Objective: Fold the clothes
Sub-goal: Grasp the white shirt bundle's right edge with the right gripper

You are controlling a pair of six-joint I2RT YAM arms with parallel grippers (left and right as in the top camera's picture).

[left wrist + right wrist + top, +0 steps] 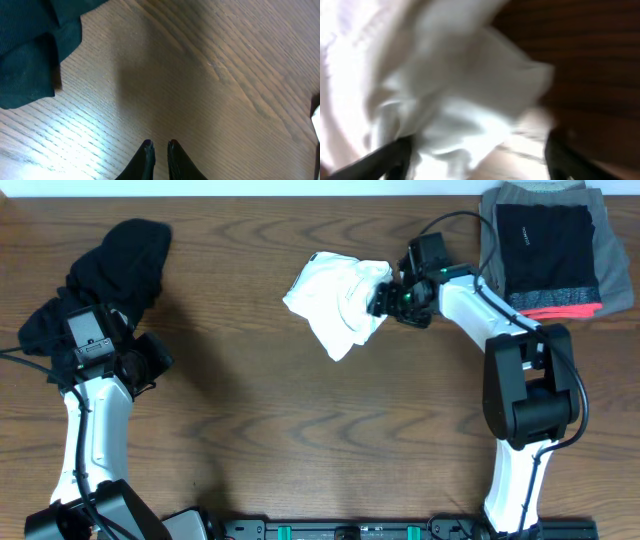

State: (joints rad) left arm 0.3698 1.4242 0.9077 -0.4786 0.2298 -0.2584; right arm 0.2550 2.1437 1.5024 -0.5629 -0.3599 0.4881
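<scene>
A crumpled white garment (335, 298) lies on the wooden table at the back centre. My right gripper (385, 298) is at its right edge. In the right wrist view the fingers (476, 152) are spread wide, with blurred white cloth (445, 90) between and ahead of them. A crumpled black garment (118, 260) lies at the back left; its edge shows in the left wrist view (30, 55). My left gripper (150, 360) sits just in front of it, with its fingers (159, 146) nearly together and empty above bare wood.
A stack of folded clothes (548, 250), black on grey with a red edge, lies at the back right corner. Bare wood table (320, 430) stretches between the two arms and along the front.
</scene>
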